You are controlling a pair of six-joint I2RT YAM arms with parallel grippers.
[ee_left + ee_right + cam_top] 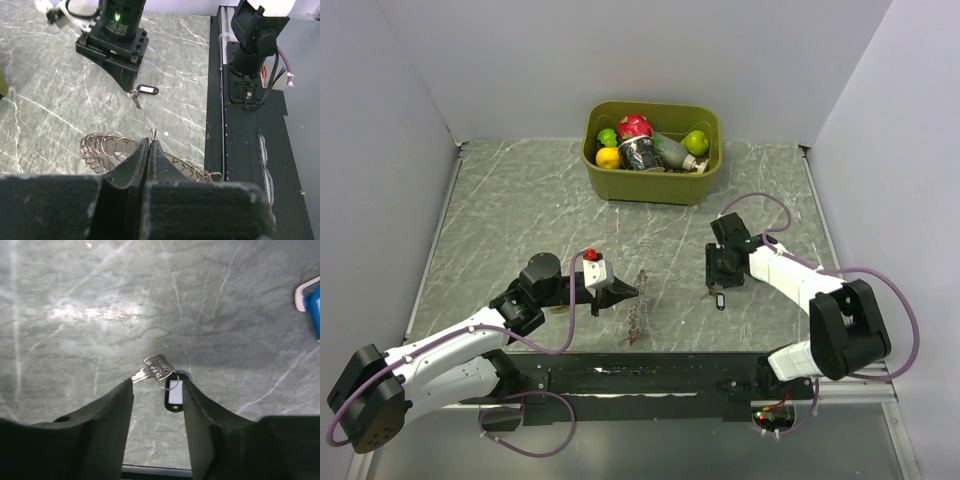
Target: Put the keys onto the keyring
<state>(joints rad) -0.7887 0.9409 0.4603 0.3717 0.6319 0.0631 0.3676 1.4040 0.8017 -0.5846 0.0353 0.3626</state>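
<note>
The keyring [638, 305] is held up above the table, a grey-brown band carrying several small wire loops [101, 145]. My left gripper [626, 293] is shut on its upper rim [151, 136]. A silver key with a black tag [720, 298] lies flat on the table to the right. My right gripper [720, 284] is directly over it, open, with the key's metal part [153, 368] and the black tag [174, 393] lying between its fingertips [126, 388]. A small red piece [590, 254] shows beside the left wrist. A blue tag [313, 307] lies at the right edge of the right wrist view.
An olive-green bin [705, 185] with fruit and a bottle stands at the back centre. A black rail [650, 375] runs along the near table edge, in front of the keyring. Grey walls close in the table's left, back and right.
</note>
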